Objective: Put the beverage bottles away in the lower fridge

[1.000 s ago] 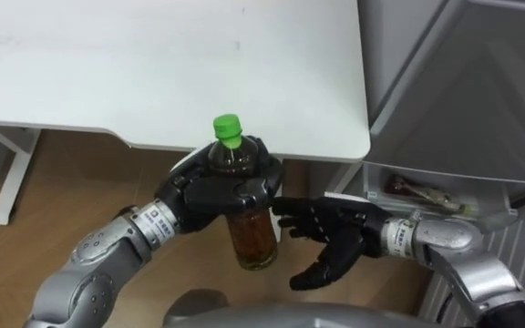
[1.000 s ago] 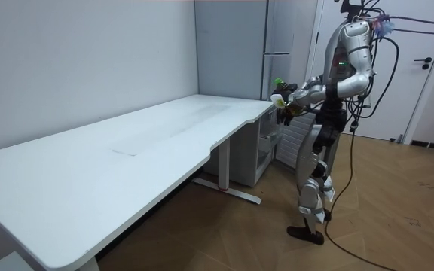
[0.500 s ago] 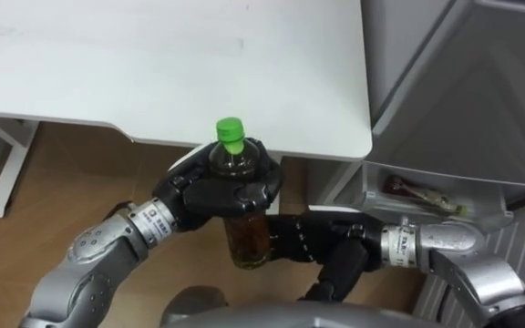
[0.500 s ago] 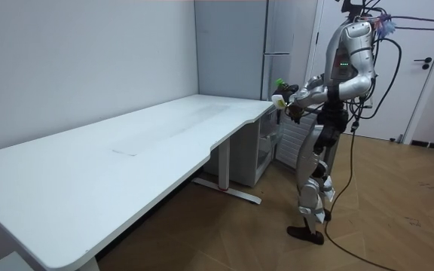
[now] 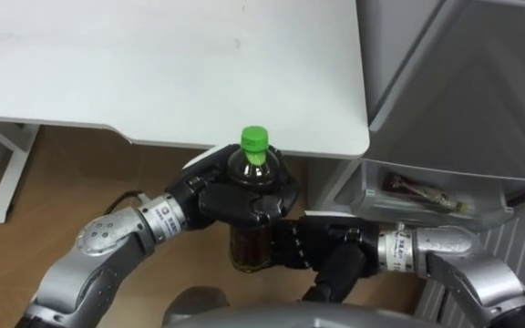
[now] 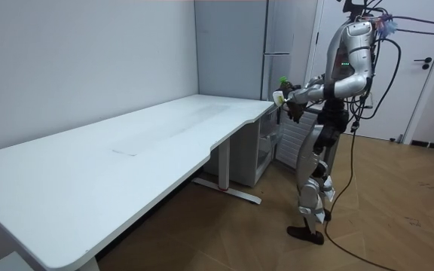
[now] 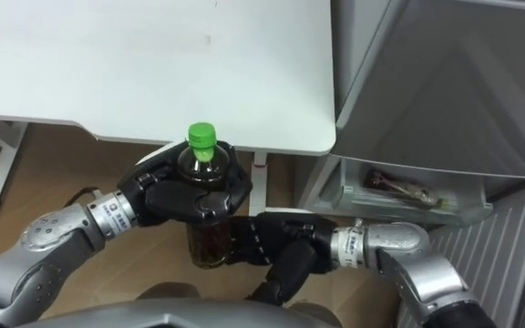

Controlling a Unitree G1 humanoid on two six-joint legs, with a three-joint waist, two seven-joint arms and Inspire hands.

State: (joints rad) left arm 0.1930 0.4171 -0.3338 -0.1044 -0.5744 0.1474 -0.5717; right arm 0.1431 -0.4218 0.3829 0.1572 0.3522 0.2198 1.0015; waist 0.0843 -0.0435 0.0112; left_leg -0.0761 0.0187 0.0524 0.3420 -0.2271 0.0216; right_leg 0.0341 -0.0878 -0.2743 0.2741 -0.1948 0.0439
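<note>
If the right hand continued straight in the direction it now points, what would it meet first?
The green-capped bottle. The right hand points at its lower part, just below the left hand, which grips the bottle near the neck. The right hand looks very close to the bottle, but contact is unclear.

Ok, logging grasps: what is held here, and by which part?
The clear plastic bottle of brown drink with a green cap: the left hand is curled round its shoulder; the right hand meets its lower body, grip unclear.
</note>
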